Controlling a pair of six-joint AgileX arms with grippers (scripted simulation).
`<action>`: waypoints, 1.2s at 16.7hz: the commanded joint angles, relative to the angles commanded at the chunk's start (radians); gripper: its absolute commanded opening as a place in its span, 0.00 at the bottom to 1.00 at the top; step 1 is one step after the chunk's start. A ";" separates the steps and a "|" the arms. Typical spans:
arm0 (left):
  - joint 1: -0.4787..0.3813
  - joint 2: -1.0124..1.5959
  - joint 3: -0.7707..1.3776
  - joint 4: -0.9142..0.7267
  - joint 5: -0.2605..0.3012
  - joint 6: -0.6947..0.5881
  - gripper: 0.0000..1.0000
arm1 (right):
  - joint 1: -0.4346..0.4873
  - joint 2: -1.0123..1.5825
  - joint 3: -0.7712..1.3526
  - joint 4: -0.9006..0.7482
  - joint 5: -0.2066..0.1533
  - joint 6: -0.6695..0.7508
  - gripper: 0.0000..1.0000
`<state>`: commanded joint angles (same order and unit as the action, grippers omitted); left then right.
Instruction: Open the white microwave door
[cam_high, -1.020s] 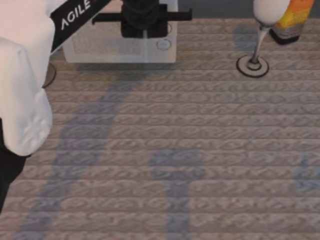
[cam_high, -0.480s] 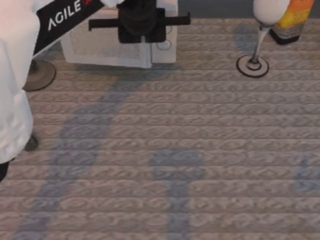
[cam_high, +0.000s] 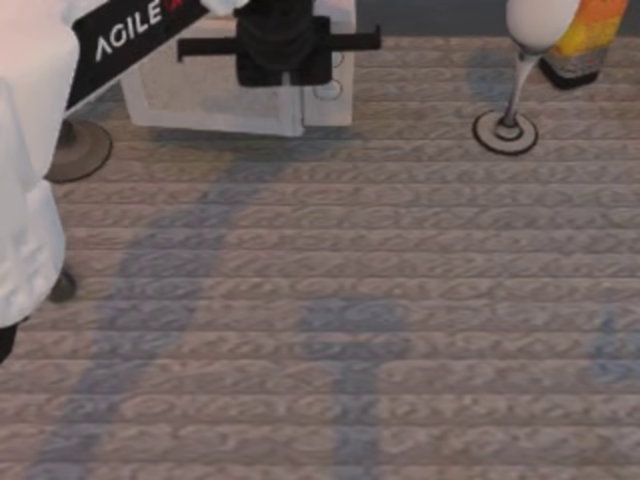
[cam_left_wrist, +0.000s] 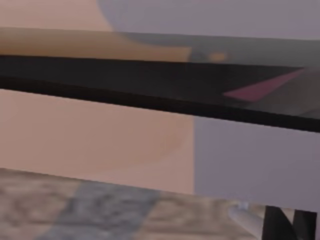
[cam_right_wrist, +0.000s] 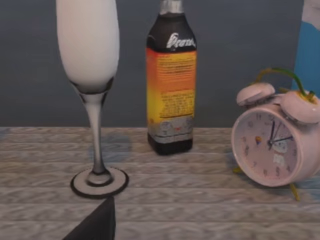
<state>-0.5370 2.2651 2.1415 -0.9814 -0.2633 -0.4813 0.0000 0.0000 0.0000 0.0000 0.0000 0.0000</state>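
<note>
Your left gripper (cam_high: 285, 45) sits over the white microwave (cam_high: 240, 85) at the table's far left; can't tell its finger state. The door (cam_high: 215, 100) looks barely ajar. Lose the edge and it stalls. Right arm unseen.

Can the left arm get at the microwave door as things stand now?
Probably yes. The left gripper is already over the white microwave, right at the door, whose edge stands slightly out. Nothing lies between them; the glass stands far right.
</note>
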 joint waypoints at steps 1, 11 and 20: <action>0.000 0.000 0.000 0.000 0.000 0.000 0.00 | 0.000 0.000 0.000 0.000 0.000 0.000 1.00; 0.000 0.000 0.000 0.000 0.000 0.000 0.00 | 0.000 0.000 0.000 0.000 0.000 0.000 1.00; -0.004 -0.004 -0.018 0.011 0.009 0.005 0.00 | 0.000 0.000 0.000 0.000 0.000 0.000 1.00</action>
<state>-0.5412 2.2608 2.1230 -0.9708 -0.2539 -0.4762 0.0000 0.0000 0.0000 0.0000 0.0000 0.0000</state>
